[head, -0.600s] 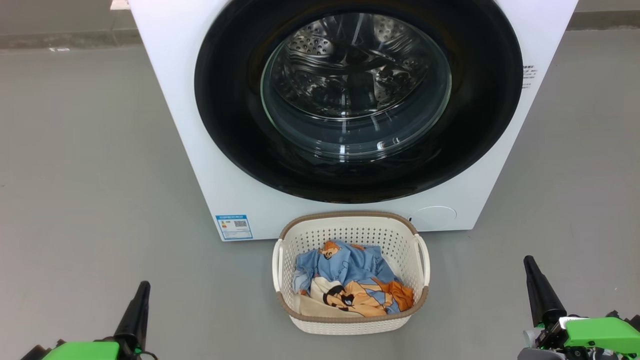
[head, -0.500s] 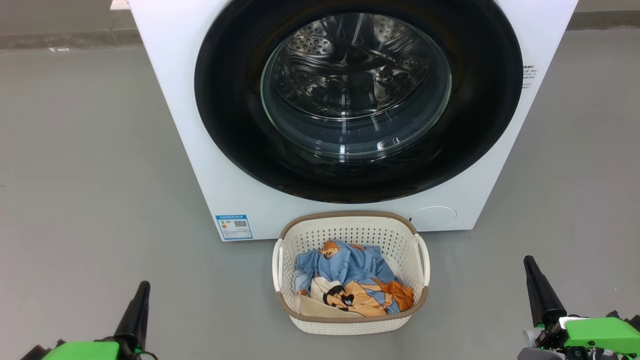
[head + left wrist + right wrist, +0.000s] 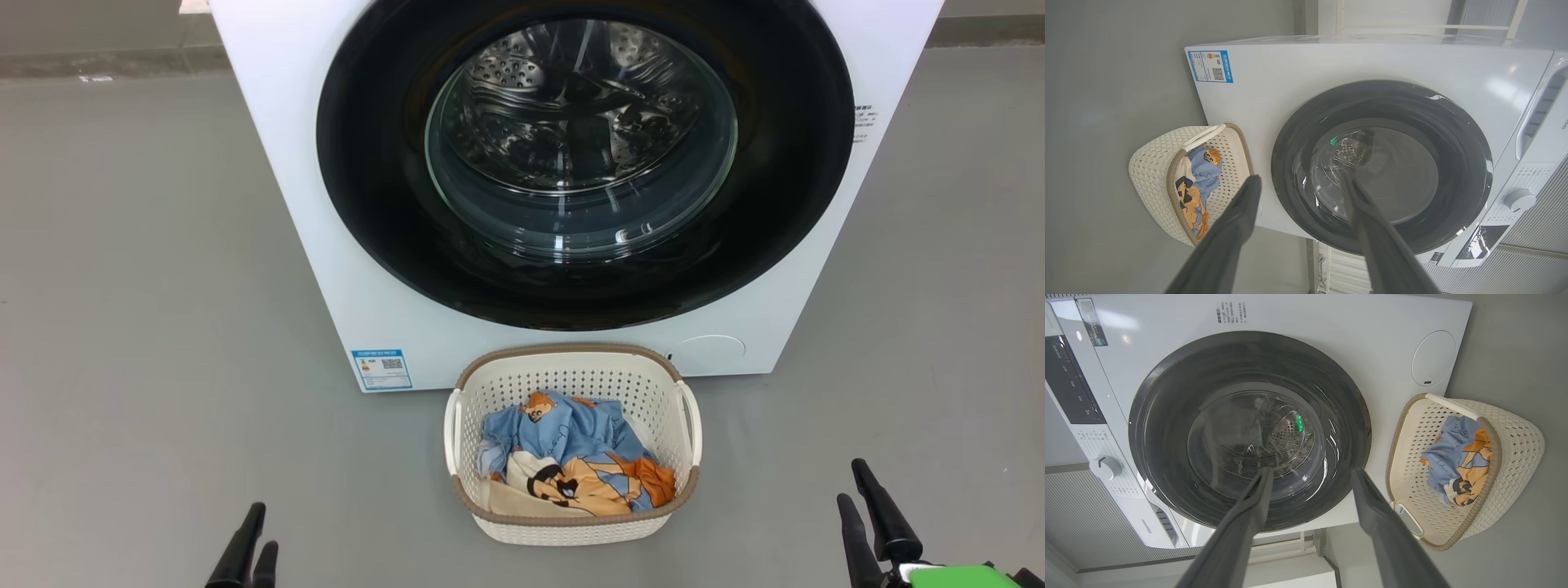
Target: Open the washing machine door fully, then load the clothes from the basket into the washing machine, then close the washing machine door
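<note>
The white washing machine [image 3: 269, 147] stands ahead, and its round black-rimmed door [image 3: 375, 204] with the glass bowl lies shut against the front. On the floor before it sits the cream basket [image 3: 571, 371] holding the blue, orange and cream clothes [image 3: 571, 457]. My left gripper [image 3: 249, 543] is low at the bottom left, open and empty. My right gripper [image 3: 857, 506] is low at the bottom right, also open and empty. Both wrist views look across at the door [image 3: 1298, 171] [image 3: 1159, 428], with the basket [image 3: 1151, 163] [image 3: 1515, 441] off to one side of each.
Grey floor [image 3: 147, 286] spreads to the left and right of the machine. A blue label [image 3: 381, 369] sits at the machine's lower left corner. The control panel with a knob [image 3: 1519, 200] [image 3: 1105, 467] is on the machine's top band.
Both grippers have dropped lower in the head view and opened, so two fingers of each now show. Machine, door and basket have not moved.
</note>
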